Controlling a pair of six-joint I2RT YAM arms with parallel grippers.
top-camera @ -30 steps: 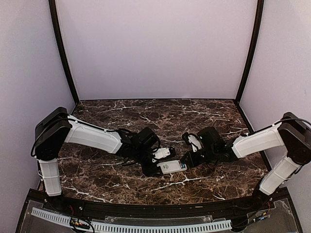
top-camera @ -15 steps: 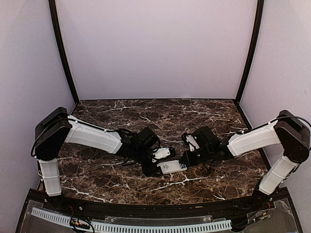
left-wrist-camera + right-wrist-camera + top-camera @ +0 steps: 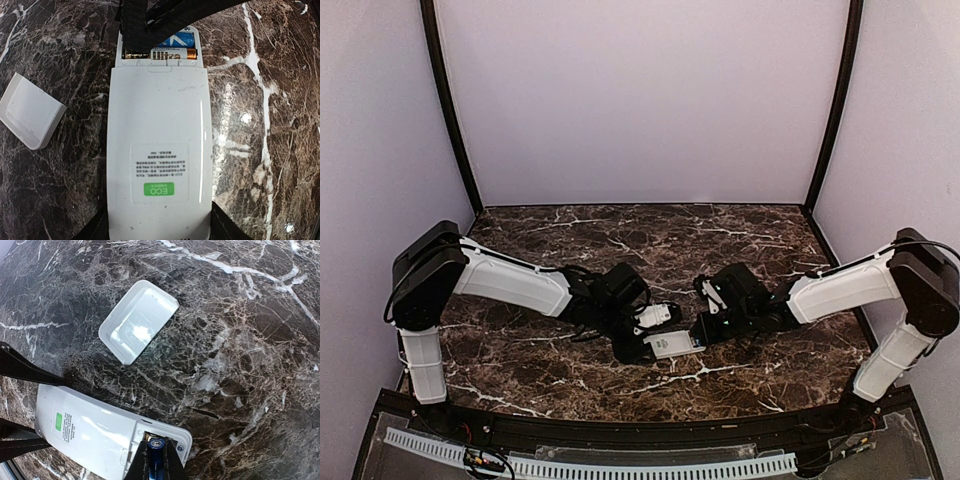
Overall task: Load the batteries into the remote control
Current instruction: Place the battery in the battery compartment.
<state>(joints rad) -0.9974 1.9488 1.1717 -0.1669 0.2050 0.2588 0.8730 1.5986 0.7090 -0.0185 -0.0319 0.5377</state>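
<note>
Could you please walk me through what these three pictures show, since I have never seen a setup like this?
The overhead picture shows two robot arms bolted at the near edge of a dark marble table, meeting in the middle. The other two pictures come from small cameras on each arm's wrist, looking down past its own fingers.

The left gripper holds the white remote control, which lies back side up with its battery compartment open. One battery already lies in the compartment. The right gripper is shut on a second, blue battery and holds it at the open compartment.

The loose white piece on the table beside the remote is the battery cover.
</note>
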